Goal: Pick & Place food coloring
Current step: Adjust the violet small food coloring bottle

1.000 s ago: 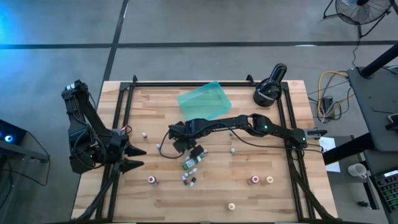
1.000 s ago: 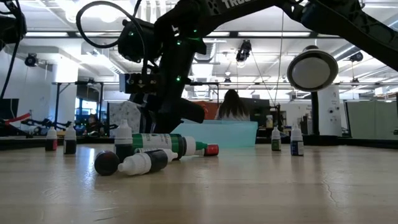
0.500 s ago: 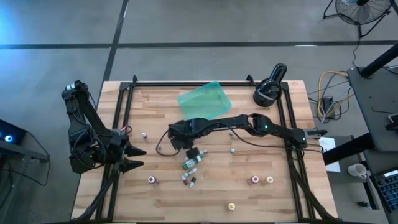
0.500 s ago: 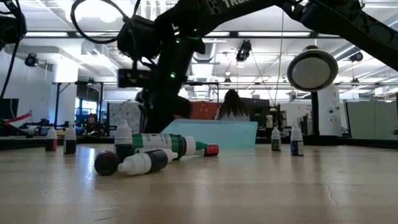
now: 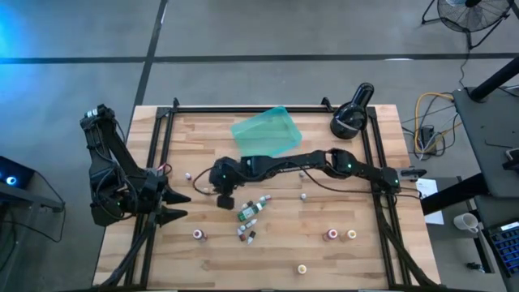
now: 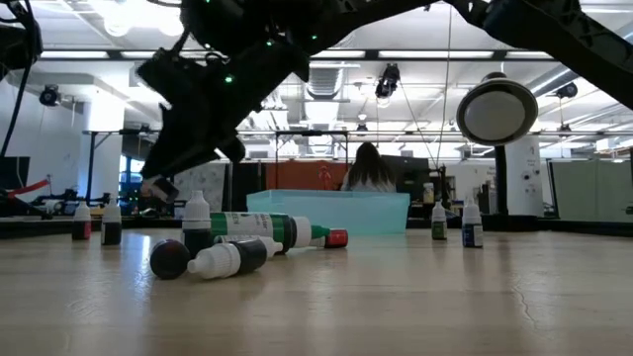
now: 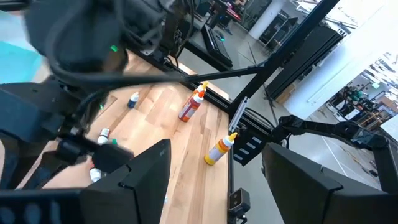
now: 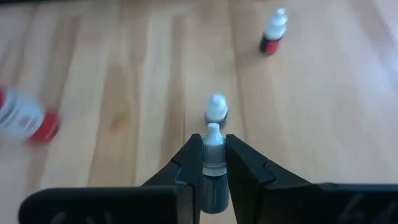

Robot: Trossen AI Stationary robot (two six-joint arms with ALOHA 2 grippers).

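My right gripper (image 5: 224, 197) hangs over the middle-left of the table, shut on a small dark food coloring bottle (image 8: 212, 180) whose white cap (image 8: 212, 134) tip sticks out past the fingertips. In the low view the gripper (image 6: 161, 184) is above the tabletop. Several other food coloring bottles are spread over the table. A green one (image 5: 250, 212) lies on its side, and one (image 8: 216, 109) stands upright just beyond the held bottle. My left gripper (image 5: 175, 206) waits open at the table's left edge. My right gripper pinches the bottle by its cap (image 8: 212, 165), between its two fingers. The bottle lies along the fingers, cap end foremost. The fingers slant down toward the table's left side. The bottle is clear of the wood.
A translucent teal tray (image 5: 266, 132) sits at the far middle and a black round lamp-like device (image 5: 350, 118) at the far right. Bottles stand near the front edge (image 5: 302, 268) and at the right (image 5: 331, 234). Black frame rails (image 5: 159, 146) run along the table's sides.
My right gripper has gone toward the table's left edge and upward, away from the cluster of lying bottles. It has rolled and tipped as it went. The lying bottles have stayed where they were.
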